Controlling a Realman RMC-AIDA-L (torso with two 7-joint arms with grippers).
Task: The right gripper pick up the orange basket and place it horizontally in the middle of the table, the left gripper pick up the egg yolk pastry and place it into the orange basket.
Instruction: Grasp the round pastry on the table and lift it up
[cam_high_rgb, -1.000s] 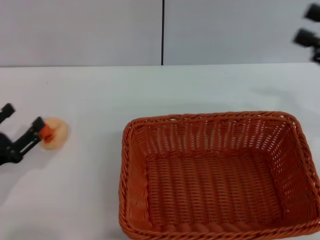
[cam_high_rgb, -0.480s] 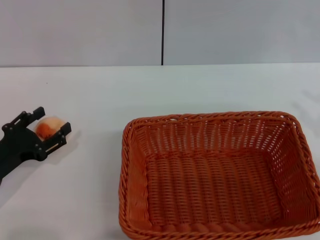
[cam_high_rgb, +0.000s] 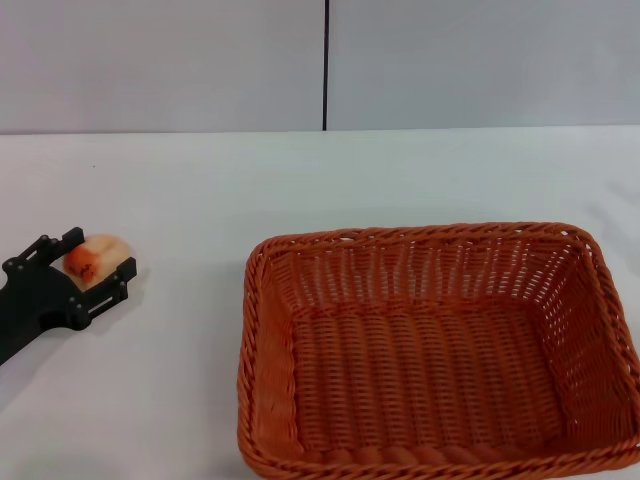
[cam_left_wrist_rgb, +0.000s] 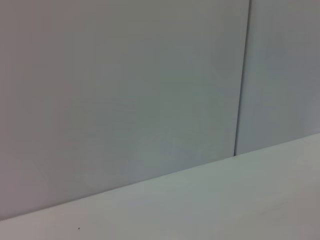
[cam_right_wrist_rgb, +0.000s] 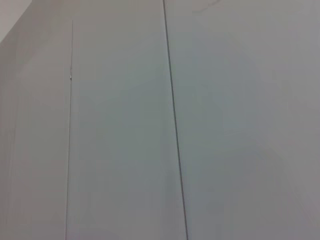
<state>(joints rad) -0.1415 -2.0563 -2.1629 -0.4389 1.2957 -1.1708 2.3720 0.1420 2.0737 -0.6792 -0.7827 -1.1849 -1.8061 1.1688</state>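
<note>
Orange wicker fills the lower right of the head view: the orange basket (cam_high_rgb: 435, 350) sits flat on the white surface (cam_high_rgb: 300, 190), its long side running across the view, its inside holding nothing. It lies just as it did in both earlier frames.

What differs is on the left. A second ago the left gripper (cam_high_rgb: 82, 266) was at the left edge, with its fingers still well above the table, not touching the egg yolk pastry (cam_high_rgb: 92, 253). Half a second ago it had moved forward so that its two fingers stood on either side of the pastry. Now it is in nearly the same spot, shifted slightly down and toward the left edge, and the pastry sits a little deeper between the fingers.

The pastry lies at the far left of the surface, well apart from the basket, with one black finger (cam_high_rgb: 48, 248) on its left side and the other below and to its right. The fingers are spread around it; whether they press against it cannot be told.

The right gripper showed at the upper right corner a second ago and is out of sight now. Both wrist views show only grey wall panels, and the left one a strip of the surface.
</note>
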